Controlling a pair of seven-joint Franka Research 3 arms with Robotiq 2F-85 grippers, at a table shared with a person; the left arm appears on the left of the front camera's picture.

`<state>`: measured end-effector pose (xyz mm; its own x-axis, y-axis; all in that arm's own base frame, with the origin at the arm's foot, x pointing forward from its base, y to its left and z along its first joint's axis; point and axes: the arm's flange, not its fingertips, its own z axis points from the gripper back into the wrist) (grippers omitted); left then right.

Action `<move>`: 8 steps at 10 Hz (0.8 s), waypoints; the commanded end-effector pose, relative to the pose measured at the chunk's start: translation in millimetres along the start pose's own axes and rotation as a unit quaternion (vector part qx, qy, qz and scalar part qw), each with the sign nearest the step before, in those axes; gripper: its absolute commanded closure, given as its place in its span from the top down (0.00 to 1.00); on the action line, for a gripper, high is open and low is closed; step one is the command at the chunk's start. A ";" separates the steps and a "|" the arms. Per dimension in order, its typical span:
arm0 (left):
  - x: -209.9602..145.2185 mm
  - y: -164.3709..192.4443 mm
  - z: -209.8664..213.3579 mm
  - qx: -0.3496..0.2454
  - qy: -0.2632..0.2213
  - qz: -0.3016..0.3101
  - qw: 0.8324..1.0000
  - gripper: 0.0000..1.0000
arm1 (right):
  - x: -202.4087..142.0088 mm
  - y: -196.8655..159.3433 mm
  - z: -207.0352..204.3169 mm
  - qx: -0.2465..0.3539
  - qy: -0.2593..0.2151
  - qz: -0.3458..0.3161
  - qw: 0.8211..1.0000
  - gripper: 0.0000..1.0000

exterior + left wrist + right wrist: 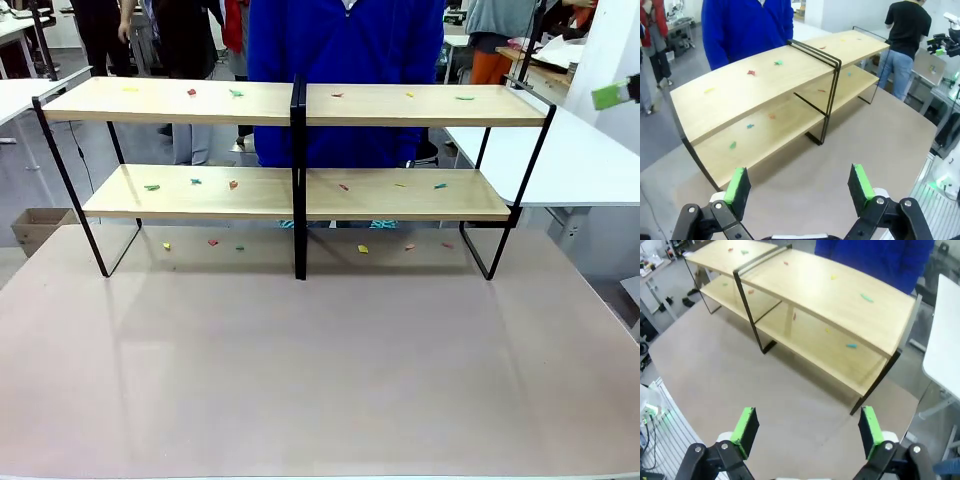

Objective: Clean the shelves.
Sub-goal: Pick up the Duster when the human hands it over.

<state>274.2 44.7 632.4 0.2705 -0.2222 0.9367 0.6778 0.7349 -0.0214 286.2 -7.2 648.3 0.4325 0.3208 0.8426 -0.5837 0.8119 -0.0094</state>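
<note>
Bare tabletop (pixel 320 380) lay nearest, with the shelves (pixel 420 105) standing across its far side, long axis running left to right. Left gripper (pixel 799 187) and right gripper (pixel 807 429) hung wide open and empty, each facing its own end (coloured scraps (pixel 236 93) dotted both boards); neither looked clearly nearer.

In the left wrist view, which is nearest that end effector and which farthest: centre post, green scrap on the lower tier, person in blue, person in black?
From the left end effector:
1. Green scrap, lower tier, near end.
2. Black centre post, middle of the shelves.
3. Person in blue, behind the shelves.
4. Person in black, beyond the far end.
</note>
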 end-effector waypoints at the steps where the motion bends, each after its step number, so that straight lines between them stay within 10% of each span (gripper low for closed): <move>1: -46.0 -27.4 -18.7 0.001 -0.014 0.003 1.000 1.00 | -3.3 1.7 -10.0 0.010 -0.029 0.011 0.999 1.00; 8: -50.7 -17.4 -17.9 -0.005 -0.015 0.000 1.000 1.00 | -5.1 -1.8 -15.5 0.016 -0.047 0.001 0.999 1.00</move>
<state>283.7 44.3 626.9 0.2687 -0.2011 0.9420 0.6827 0.7296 -0.0390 292.1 -1.0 642.4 0.3860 0.2897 0.8758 -0.5914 0.8063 -0.0061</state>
